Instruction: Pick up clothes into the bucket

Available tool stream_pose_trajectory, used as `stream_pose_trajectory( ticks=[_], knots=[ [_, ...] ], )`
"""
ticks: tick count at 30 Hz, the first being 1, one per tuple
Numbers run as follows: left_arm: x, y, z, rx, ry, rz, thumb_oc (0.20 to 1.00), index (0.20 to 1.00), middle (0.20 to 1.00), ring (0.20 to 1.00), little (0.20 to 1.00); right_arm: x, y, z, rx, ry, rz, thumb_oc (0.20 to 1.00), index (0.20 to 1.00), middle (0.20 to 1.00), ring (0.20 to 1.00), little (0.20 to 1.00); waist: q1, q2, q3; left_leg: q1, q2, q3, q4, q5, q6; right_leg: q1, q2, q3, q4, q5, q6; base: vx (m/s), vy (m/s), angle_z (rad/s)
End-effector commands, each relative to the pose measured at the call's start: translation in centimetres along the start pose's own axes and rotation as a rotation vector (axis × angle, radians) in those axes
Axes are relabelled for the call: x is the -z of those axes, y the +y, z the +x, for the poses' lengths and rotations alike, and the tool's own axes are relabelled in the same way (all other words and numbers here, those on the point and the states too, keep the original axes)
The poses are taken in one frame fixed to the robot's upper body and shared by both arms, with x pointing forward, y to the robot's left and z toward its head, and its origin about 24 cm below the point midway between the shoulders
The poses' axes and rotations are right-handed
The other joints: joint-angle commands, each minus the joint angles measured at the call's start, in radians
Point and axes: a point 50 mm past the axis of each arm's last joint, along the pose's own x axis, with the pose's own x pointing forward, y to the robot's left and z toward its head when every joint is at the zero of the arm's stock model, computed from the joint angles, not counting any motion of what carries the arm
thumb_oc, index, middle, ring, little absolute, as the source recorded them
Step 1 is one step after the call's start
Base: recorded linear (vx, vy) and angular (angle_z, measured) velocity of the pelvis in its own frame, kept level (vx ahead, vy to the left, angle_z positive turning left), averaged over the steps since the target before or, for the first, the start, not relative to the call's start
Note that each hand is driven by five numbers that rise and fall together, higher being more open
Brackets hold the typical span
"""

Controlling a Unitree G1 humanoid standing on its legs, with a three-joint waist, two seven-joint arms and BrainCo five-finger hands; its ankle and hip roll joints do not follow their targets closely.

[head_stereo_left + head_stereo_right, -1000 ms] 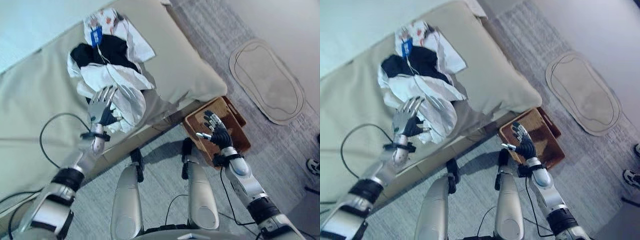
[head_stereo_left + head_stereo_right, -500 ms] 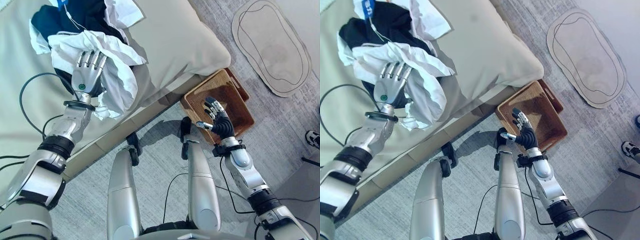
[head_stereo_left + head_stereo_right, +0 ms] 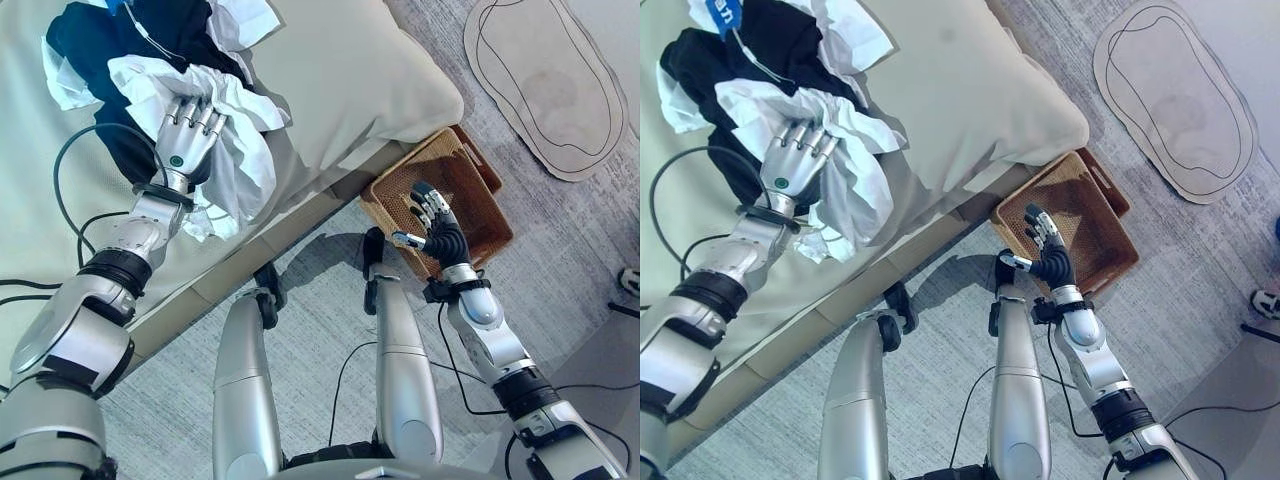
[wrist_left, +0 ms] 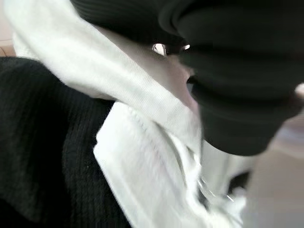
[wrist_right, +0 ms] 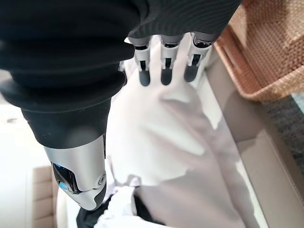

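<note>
We see one heap of clothes (image 3: 175, 95) on the bed (image 3: 350, 70): a white garment (image 3: 840, 150) crumpled over a black one (image 3: 760, 40), with a small blue tag (image 3: 728, 14) near the far end of the heap. The left hand (image 3: 188, 140) lies palm down on the white garment, its fingers (image 3: 800, 135) pressed into the folds; their tips are sunk in the cloth, so we cannot tell whether they grip it. In the left wrist view the white garment (image 4: 142, 156) lies against the black one (image 4: 47, 142) right under the hand's cover.

One brown wicker basket (image 3: 470, 190) stands on the grey carpet (image 3: 320, 330) just beside the bed's corner. The right hand (image 3: 435, 225) hovers over the basket's near edge, fingers straight and spread, holding nothing. One pale oval mat (image 3: 545, 80) lies on the floor well beyond the basket.
</note>
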Motion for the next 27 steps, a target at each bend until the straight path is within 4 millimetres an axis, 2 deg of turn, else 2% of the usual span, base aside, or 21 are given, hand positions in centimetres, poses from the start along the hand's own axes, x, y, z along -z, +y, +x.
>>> stream_pose_trajectory(
  ticks=[1, 9, 15, 20, 24, 27],
  knots=[
    [-1.3, -3.8, -3.0, 0.193, -0.073, 0.032, 0.2, 0.2, 0.2, 0.2, 0.2, -0.6, -0.5, -1.2, -0.009, -0.059, 0.003, 1.0, 1.0, 1.0, 1.0, 1.0, -0.002, 0.016, -0.115, -0.06, -0.021, -0.151, -0.085, 0.087, -0.023, -0.016, -0.008, -0.009, 0.051, -0.043, 0.019, 0.0, 0.0, 0.0],
    [-1.8, -4.3, -3.8, 0.198, -0.07, 0.01, 0.2, 0.2, 0.2, 0.2, 0.2, -0.2, -0.1, -1.5, -0.025, -0.046, 0.009, 1.0, 1.0, 1.0, 1.0, 1.0, 0.006, 0.019, -0.14, -0.007, -0.026, -0.147, -0.143, 0.1, -0.025, 0.036, -0.013, -0.019, -0.003, -0.028, 0.024, 0.0, 0.002, -0.01],
    [-2.1, -5.0, -5.0, 0.206, -0.042, -0.042, 0.2, 0.2, 0.2, 0.2, 0.2, 0.4, 0.0, -1.9, -0.022, -0.013, -0.005, 1.0, 1.0, 1.0, 1.0, 1.0, 0.023, 0.016, -0.156, 0.105, -0.039, -0.145, -0.263, 0.134, -0.033, 0.154, -0.026, -0.034, -0.129, 0.011, 0.034, 0.0, 0.0, 0.0],
    [-2.1, -5.0, -5.3, 0.2, -0.028, -0.068, 0.2, 0.2, 0.2, 0.2, 0.2, 1.2, -0.1, -2.4, -0.011, 0.022, -0.007, 1.0, 1.0, 1.0, 1.0, 1.0, 0.031, 0.015, -0.158, 0.181, -0.046, -0.149, -0.326, 0.157, -0.038, 0.232, -0.032, -0.054, -0.184, 0.025, 0.037, 0.03, -0.016, 0.05],
    [-2.0, -4.2, -5.2, 0.14, 0.032, -0.157, 0.2, 0.2, 0.2, 0.2, 0.2, 1.7, -0.3, -2.8, 0.008, 0.048, -0.006, 1.0, 1.0, 1.0, 1.0, 1.0, 0.045, 0.013, -0.172, 0.264, -0.045, -0.154, -0.402, 0.18, -0.047, 0.329, -0.038, -0.077, -0.259, 0.046, 0.042, 0.05, -0.036, 0.08],
    [-2.2, -2.8, -5.4, 0.04, 0.095, -0.315, 0.2, 0.2, 0.2, 0.2, 0.2, 2.3, -0.6, -3.4, 0.036, 0.08, -0.009, 1.0, 1.0, 1.0, 1.0, 1.0, 0.056, 0.014, -0.188, 0.317, -0.048, -0.163, -0.456, 0.203, -0.051, 0.395, -0.044, -0.099, -0.319, 0.066, 0.044, 0.05, -0.053, 0.15]
  ],
)
